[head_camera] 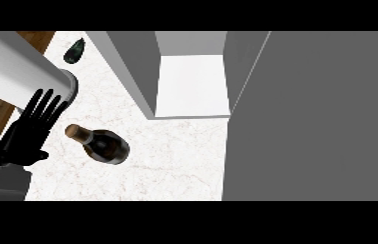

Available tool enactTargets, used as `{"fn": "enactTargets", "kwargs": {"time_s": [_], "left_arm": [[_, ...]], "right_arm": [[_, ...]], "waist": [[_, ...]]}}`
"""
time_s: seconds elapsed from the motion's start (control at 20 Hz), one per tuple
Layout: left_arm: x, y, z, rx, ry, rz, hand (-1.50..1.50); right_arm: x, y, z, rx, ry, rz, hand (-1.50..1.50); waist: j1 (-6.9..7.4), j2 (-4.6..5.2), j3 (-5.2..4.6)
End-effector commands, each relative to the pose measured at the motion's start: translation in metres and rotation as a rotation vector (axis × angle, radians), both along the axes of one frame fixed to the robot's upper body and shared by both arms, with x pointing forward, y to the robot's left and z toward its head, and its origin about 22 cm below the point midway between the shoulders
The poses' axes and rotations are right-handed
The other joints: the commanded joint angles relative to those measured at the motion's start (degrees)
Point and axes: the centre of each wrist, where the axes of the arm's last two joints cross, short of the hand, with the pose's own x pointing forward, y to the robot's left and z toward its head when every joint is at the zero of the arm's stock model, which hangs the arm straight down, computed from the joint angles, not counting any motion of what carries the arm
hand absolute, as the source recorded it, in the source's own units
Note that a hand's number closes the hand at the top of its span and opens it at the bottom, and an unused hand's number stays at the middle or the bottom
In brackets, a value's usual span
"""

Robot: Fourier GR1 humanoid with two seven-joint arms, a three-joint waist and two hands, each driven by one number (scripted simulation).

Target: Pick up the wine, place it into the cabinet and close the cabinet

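Pale marble with faint veining makes up the surface [170,168], which fills the lower left and middle of the head view. At the far left a strip of brown wood [33,38] shows beyond its edge. A grey cabinet [140,68] stands on the surface toward the top; its inside is white and lit, with the floor of the compartment plainly visible. The cabinet door [310,118] is swung open and covers the whole right side of the view as a broad grey panel.

One wine bottle [103,144] rests on the surface in front of the cabinet's left wall and clear of the opening. It is dark, with a tan cork end pointing up and to the left, and is seen steeply from above. Just to its left is the left hand [33,130], black, its fingers straight and spread apart, pointing up the view. The fingers hold nothing, and a narrow band of marble shows between the hand and the bottle's cork end, so the two are near but apart. The grey forearm enters from the lower left edge.

A large white cylinder [29,73] lies at the upper left, just above the fingertips. One small dark green object [74,52] sits on the surface near the top left, well apart from the bottle. Only one hand shows.
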Motion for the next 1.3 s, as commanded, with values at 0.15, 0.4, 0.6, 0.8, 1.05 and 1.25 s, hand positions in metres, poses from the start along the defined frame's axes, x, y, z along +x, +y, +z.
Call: {"fn": "enactTargets", "kwargs": {"time_s": [0.15,0.4,0.6,0.8,1.05,1.25], "left_arm": [[-0.006,-0.016,-0.040,-0.056,0.037,-0.078,-1.50],[-0.001,-0.026,-0.057,-0.107,0.038,-0.154,-1.50],[-0.011,-0.049,-0.081,-0.160,0.065,-0.150,-1.50],[-0.034,-0.050,-0.100,-0.192,0.085,-0.175,-1.50],[-0.025,-0.068,-0.104,-0.206,0.081,-0.183,-1.50],[-0.016,-0.070,-0.101,-0.263,0.071,-0.148,-1.50]], "right_arm": [[-0.028,-0.005,0.030,0.064,-0.049,0.056,-1.50],[-0.016,-0.002,0.023,0.063,-0.039,0.046,-1.50],[-0.020,-0.007,0.030,0.049,-0.053,0.045,-1.50],[-0.024,-0.002,0.022,0.052,-0.062,0.058,-1.50],[-0.020,-0.008,0.025,0.044,-0.062,0.058,-1.50],[-0.025,-0.005,0.025,0.049,-0.069,0.023,-1.50]], "waist": [[0.24,0.00,-0.02],[0.16,0.14,-0.06],[-0.02,0.19,-0.10],[-0.68,0.30,-0.19],[-0.29,0.24,-0.13],[-0.79,0.21,-0.17]]}}
